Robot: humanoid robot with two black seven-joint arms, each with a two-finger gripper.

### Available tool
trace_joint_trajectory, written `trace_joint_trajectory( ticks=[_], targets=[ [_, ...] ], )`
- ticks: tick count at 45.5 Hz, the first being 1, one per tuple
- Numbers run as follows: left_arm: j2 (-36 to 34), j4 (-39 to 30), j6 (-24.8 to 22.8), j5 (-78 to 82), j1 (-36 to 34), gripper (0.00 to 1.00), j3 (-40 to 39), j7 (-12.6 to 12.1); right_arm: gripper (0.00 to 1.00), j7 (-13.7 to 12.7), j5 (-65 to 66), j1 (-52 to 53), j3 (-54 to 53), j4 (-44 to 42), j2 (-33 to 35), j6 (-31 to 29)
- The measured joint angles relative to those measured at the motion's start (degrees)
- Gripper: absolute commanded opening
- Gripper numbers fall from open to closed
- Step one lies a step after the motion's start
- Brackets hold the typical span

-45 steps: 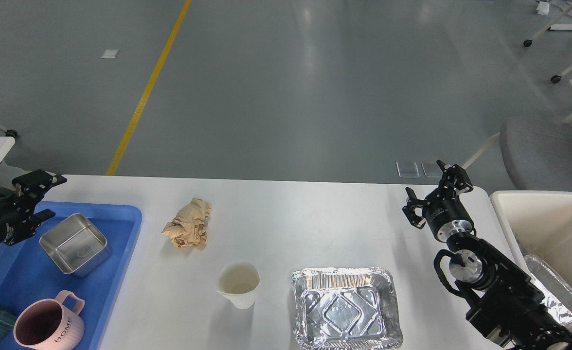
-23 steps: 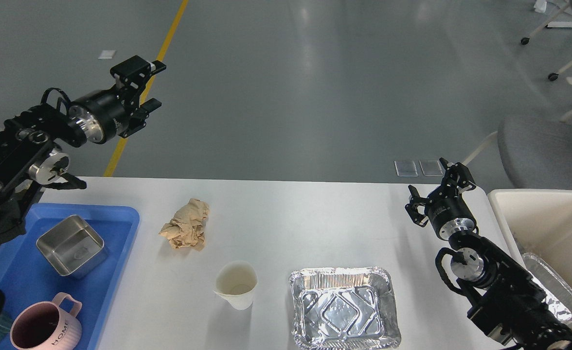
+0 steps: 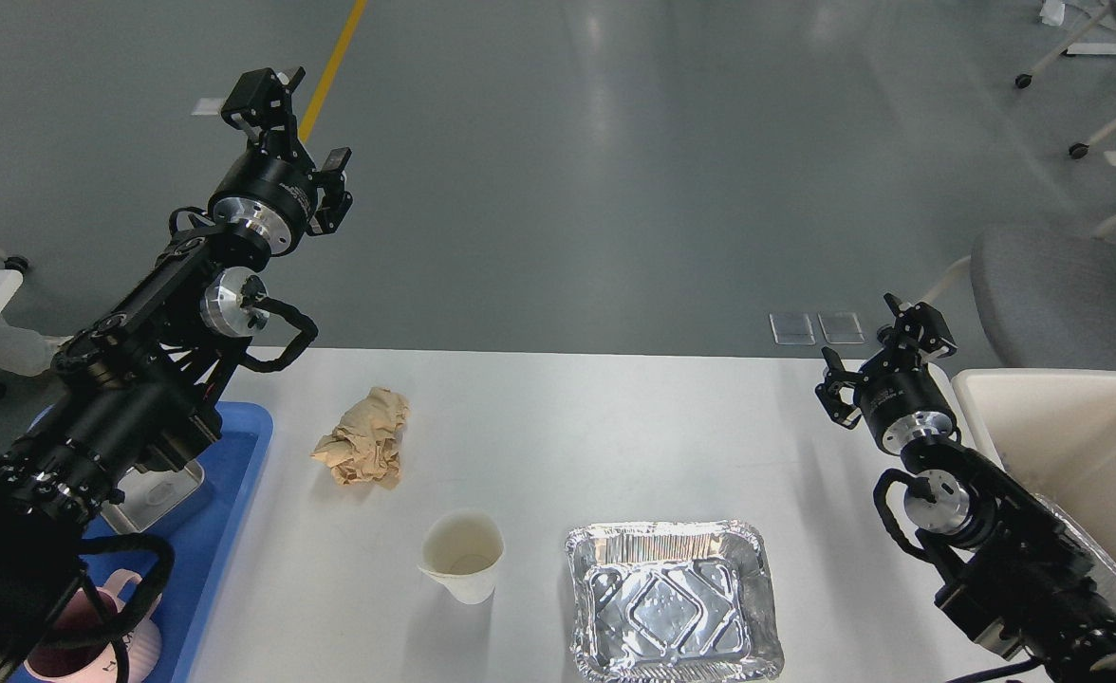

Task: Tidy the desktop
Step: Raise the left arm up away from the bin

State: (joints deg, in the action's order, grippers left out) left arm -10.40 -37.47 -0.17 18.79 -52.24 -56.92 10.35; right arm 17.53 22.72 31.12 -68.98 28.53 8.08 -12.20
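The white desktop point(image 3: 596, 427) carries a crumpled brown paper ball point(image 3: 364, 449) at left of centre, a white paper cup point(image 3: 463, 555) near the front and an empty foil tray point(image 3: 674, 599) to its right. My left gripper point(image 3: 297, 123) is open and empty, raised high above the table's far left edge, well above the paper ball. My right gripper point(image 3: 885, 346) is open and empty, over the table's far right corner beside the cream bin point(image 3: 1080, 427).
A blue tray point(image 3: 226, 503) at the left holds a steel container point(image 3: 155, 493) and a pink mug point(image 3: 93, 645), mostly hidden by my left arm. The cream bin holds another foil tray point(image 3: 1104, 574). A grey chair point(image 3: 1061, 294) stands behind the bin.
My left arm has swung up from over the blue tray and extended forward, its gripper now high above the far table edge. My right gripper has shifted slightly right, toward the bin.
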Motion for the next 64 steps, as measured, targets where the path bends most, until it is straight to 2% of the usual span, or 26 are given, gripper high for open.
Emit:
trace_joint_trajectory(
  ticks=[9, 11, 18, 20, 28, 32, 34, 37, 47, 56, 57, 64],
  targets=[
    [1.3, 0.5, -0.1, -5.7, 1.2, 0.97, -0.4, 1.1, 1.00, 0.0, -0.1, 0.1, -0.2, 0.2, -0.8, 0.6],
    [1.5, 0.5, -0.1, -6.0, 1.6, 0.97, -0.7, 2.2, 1.00, 0.0, -0.3, 0.1, -0.3, 0.4, -0.8, 0.7],
    [1.7, 0.6, -0.9, -6.2, 3.0, 0.97, -1.5, 8.1, 1.00, 0.0, -0.8, 0.3, -0.8, 0.6, -1.4, 0.8],
    [1.7, 0.6, -1.8, -6.3, 3.3, 0.97, -1.7, 8.9, 1.00, 0.0, -0.9, 0.3, -1.0, 0.7, -1.4, 0.8],
    [1.7, 0.3, -6.9, -8.4, 5.7, 0.97, -4.4, 8.8, 1.00, -0.4, -1.0, -0.4, -0.5, 2.1, -1.8, -0.8],
    [1.8, -0.1, -9.1, -9.3, 6.9, 0.97, -5.2, 8.4, 1.00, -1.9, -0.3, -1.6, 1.8, 5.8, -1.0, -2.8],
    [1.7, -0.2, -10.8, -9.8, 7.9, 0.97, -5.9, 8.2, 1.00, -3.4, 0.1, -2.6, 6.1, 9.1, 1.6, -4.0],
    [1.6, -0.4, -11.7, -9.9, 8.3, 0.97, -6.1, 8.2, 1.00, -3.8, 0.1, -3.0, 9.3, 10.8, 3.8, -4.5],
    [1.2, -0.4, -13.6, -9.9, 9.2, 0.97, -6.9, 8.2, 1.00, -4.4, 3.8, -5.8, 22.3, 21.6, 18.6, -6.4],
    [1.2, -0.4, -14.4, -9.9, 10.0, 0.97, -6.9, 8.2, 1.00, -4.7, 7.0, -7.0, 29.0, 33.2, 34.7, -8.6],
    [1.2, -0.4, -14.5, -9.9, 10.1, 0.97, -6.9, 8.3, 1.00, -4.9, 7.6, -7.1, 29.9, 35.9, 38.1, -9.0],
    [1.3, -0.4, -14.6, -9.9, 10.5, 0.97, -6.9, 8.3, 1.00, -5.6, 11.3, -7.3, 31.9, 46.7, 50.4, -9.5]
  ],
)
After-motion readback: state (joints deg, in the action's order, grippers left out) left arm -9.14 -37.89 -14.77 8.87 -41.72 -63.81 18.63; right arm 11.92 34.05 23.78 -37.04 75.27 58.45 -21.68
